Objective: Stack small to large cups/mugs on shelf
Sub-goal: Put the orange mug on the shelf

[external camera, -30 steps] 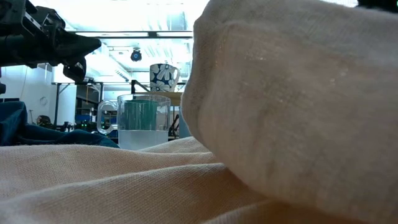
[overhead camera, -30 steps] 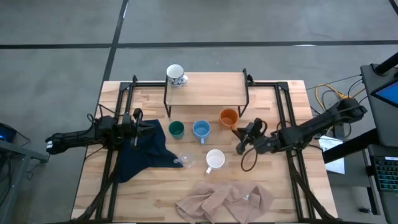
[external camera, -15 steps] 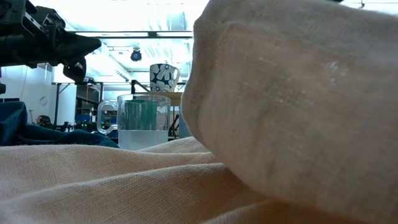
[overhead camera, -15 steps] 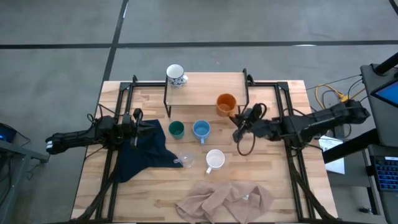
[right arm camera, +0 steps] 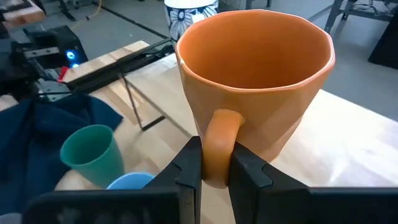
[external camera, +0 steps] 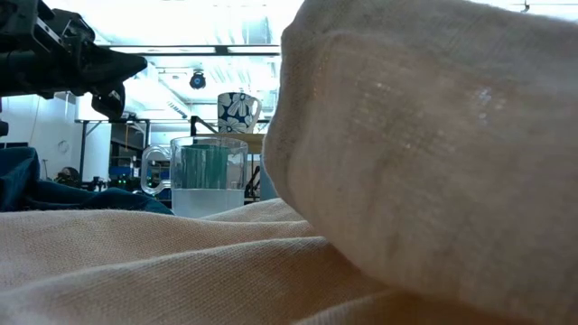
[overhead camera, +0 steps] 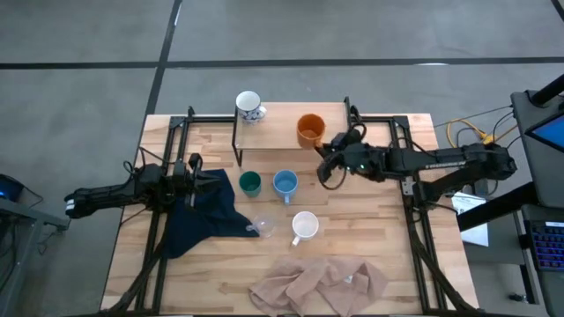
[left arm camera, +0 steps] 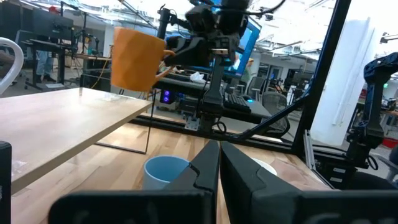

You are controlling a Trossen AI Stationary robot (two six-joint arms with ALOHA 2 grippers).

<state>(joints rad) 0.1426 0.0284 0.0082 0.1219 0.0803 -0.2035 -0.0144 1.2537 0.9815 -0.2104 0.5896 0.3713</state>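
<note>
Orange mug (overhead camera: 309,129): upright, mouth up, long axis vertical; handle points back toward the right arm. Held over the shelf's right half; left wrist view shows it clear of the board, not resting.
Right gripper (right arm camera: 214,163): fingers pinched on the mug handle, one each side; arm reaches in from the table's right edge.
Shelf (overhead camera: 282,119): light-wood board on thin black legs at the table's far side, long axis left-right.
Patterned mug (overhead camera: 248,106): upright on the shelf's far-left corner, well apart from the orange one.
Green mug (overhead camera: 250,183) & blue mug (overhead camera: 285,183): upright on the table just in front of the shelf, side by side, not touching.
Glass cup (overhead camera: 262,225), white mug (overhead camera: 305,225): nearer the front; glass sits at the edge of the dark blue cloth (overhead camera: 202,217).
Beige cloth (overhead camera: 319,283): bunched at the front edge, fills most of the low view.
Left gripper (overhead camera: 196,181): fingers together, nothing held, waiting over the blue cloth at the table's left.
</note>
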